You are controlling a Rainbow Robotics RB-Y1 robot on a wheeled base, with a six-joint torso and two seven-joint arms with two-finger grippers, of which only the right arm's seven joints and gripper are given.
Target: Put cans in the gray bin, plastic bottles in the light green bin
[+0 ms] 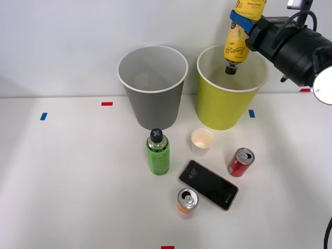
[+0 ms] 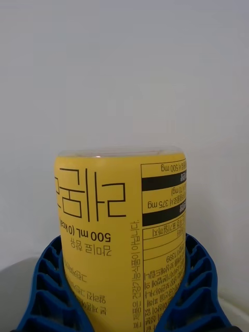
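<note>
On the white table [image 1: 62, 176], the tall gray tapered bin [image 1: 152, 98] is standing left of the yellow-green tapered bin [image 1: 228, 101], both toward the far edge. The right gripper [image 1: 244, 21] is pinching the yellow lemon-labelled plastic bottle [image 1: 237, 44] cap-down above the green bin's mouth. Releasing only while centred should keep the bottle off the white rim.

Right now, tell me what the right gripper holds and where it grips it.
The right gripper holds the yellow bottle by its labelled body, cap pointing down over the light green bin.
</note>
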